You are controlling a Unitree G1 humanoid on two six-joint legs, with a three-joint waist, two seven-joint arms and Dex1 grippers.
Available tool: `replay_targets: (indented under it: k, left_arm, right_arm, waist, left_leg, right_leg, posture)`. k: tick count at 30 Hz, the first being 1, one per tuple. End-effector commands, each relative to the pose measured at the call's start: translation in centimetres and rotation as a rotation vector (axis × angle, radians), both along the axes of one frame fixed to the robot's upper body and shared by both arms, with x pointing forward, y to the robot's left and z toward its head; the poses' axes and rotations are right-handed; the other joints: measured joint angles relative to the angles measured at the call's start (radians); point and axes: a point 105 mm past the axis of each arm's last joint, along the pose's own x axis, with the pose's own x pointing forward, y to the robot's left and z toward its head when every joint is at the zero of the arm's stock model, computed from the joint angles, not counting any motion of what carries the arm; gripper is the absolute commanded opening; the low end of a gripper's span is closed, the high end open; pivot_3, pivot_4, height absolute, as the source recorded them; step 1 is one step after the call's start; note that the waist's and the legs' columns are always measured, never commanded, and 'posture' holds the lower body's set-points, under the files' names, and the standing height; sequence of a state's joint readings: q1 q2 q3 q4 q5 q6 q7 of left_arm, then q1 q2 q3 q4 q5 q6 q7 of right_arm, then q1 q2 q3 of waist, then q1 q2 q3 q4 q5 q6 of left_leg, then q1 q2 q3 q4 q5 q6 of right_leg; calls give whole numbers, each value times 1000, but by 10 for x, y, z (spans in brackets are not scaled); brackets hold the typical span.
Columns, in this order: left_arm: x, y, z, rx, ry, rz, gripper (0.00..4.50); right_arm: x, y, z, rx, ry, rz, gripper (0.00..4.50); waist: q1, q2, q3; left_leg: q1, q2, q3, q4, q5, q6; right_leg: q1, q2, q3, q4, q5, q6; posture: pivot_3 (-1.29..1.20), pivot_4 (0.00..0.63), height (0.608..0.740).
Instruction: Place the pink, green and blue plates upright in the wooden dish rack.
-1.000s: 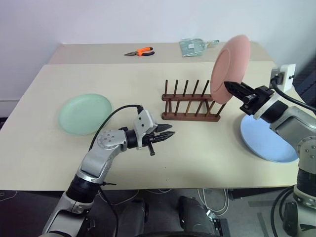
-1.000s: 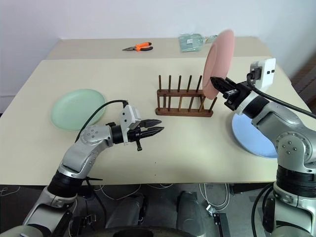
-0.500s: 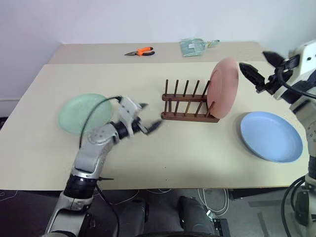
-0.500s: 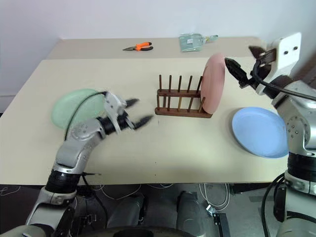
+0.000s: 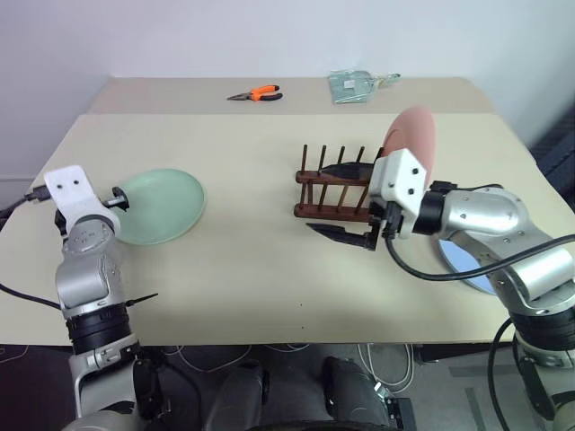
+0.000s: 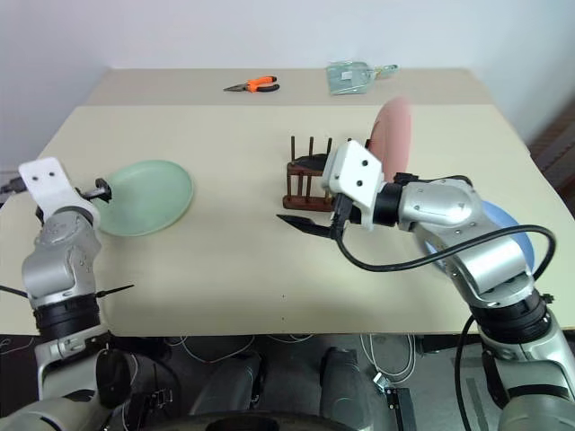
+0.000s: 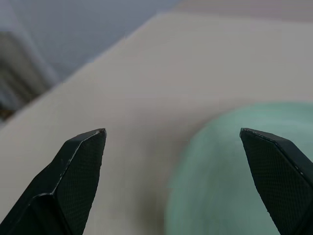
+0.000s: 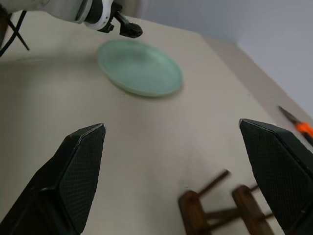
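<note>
The right gripper [image 5: 346, 202] hangs over the middle of the table [image 5: 269, 269] with its two black fingers spread wide and nothing between them, just in front of the wooden dish rack [image 5: 337, 187]. Its far finger crosses the rack's peg tops; its near finger is held high over the tabletop on the rack's near side. The pink plate [image 5: 415, 142] stands upright at the rack's right end, partly hidden by the right wrist. The blue plate [image 5: 463, 260] lies flat on the table to the right of the rack, mostly covered by the right forearm.

The left gripper [image 7: 173, 142] is at the table's left edge, fingers [image 7: 83, 161] wide apart and empty, pointing over the left rim of the green plate [image 5: 157, 205]. That plate lies flat on the left part of the table, well apart from the rack, with bare tabletop all round it. A broad open stretch of table runs between the green plate and the rack and along the whole near edge.

The surface is a pale beige table with a second one butted behind it. On the far one lie orange-handled pliers [image 5: 254, 93] and a clear plastic packet [image 5: 355, 83], both well clear of the arms. A plain white wall [image 5: 269, 36] stands behind.
</note>
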State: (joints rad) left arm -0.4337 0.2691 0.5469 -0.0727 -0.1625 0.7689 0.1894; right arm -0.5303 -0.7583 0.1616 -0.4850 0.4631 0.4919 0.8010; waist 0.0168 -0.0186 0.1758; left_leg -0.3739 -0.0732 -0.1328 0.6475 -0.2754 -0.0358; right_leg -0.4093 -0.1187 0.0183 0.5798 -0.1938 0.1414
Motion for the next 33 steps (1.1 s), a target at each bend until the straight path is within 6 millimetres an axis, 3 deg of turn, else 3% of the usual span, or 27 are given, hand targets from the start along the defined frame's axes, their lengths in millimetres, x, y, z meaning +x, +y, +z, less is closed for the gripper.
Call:
replay_targets:
  k: [1,4,7,10,11,15,19,22,27,30,33]
  left_arm:
    - [-11,-8,-14,-248,-41,22,4255]
    - [-12,-16,-27,-405,-62,34,3220]
    - [-11,-19,-33,-495,-89,46,1692]
    - [-4,-22,-21,-470,-136,8,234]
    - [0,-26,-10,-429,-169,-34,85]
    - [21,-81,67,-207,-398,-352,85]
    - [22,-149,112,-135,-534,-620,85]
    - [18,-186,128,-92,-568,-742,85]
    - [12,-215,141,-127,-607,-828,85]
    - [9,-222,142,-137,-604,-859,0]
    - [9,-216,138,-164,-597,-846,0]
  right_arm:
    - [0,1,2,-5,-40,14,4488]
    - [2,1,1,-12,-50,11,4500]
    - [5,0,0,-21,-67,-3,4500]
    - [8,-2,-1,-27,-67,-20,4500]
    - [8,-3,-1,-28,-61,-27,4500]
    - [14,-6,0,-50,-86,-60,4500]
    - [22,1,6,-135,-260,-71,4500]
    - [28,9,14,-174,-390,-75,4500]
    - [45,16,1,-314,-557,-93,4500]
    - [52,15,-4,-346,-587,-110,3198]
    - [54,14,-5,-346,-597,-115,1687]
  waist:
    - [-1,-1,0]
    - [-4,-2,0]
    - [-4,-2,0]
    - [-2,-3,0]
    - [-1,-3,0]
    - [-1,-6,2]
    - [-5,-7,3]
    - [-13,-6,3]
    - [-25,-6,3]
    - [-26,-7,3]
    - [-26,-6,3]
  left_leg:
    - [0,0,0,0,0,0]
    - [0,0,0,0,0,0]
    - [1,1,0,-1,0,-1]
    - [1,0,0,-1,1,-1]
    - [1,0,0,-1,1,-1]
    - [0,0,0,-1,1,-2]
    - [-1,0,1,-1,1,-2]
    - [1,0,2,-2,1,-2]
    - [1,1,1,-2,1,-2]
    - [1,1,1,-2,1,-2]
    - [0,0,1,-2,1,-2]
  right_leg:
    - [0,0,0,0,0,0]
    - [0,0,0,1,0,0]
    - [-1,1,-1,2,0,0]
    - [0,1,-1,1,0,0]
    - [0,0,-1,1,0,0]
    - [0,0,-1,1,0,0]
    - [0,0,-1,-1,0,-1]
    - [0,0,0,-1,0,-1]
    - [-1,1,0,0,0,-1]
    - [-1,1,0,0,0,-1]
    - [-1,1,0,0,0,-1]
  posture:
    - [0,150,740]
    - [0,150,740]
    - [0,150,740]
    - [0,150,740]
    - [0,150,740]
    - [0,150,740]
    - [0,150,740]
    - [0,150,740]
    - [0,150,740]
    - [0,150,740]
    - [0,150,740]
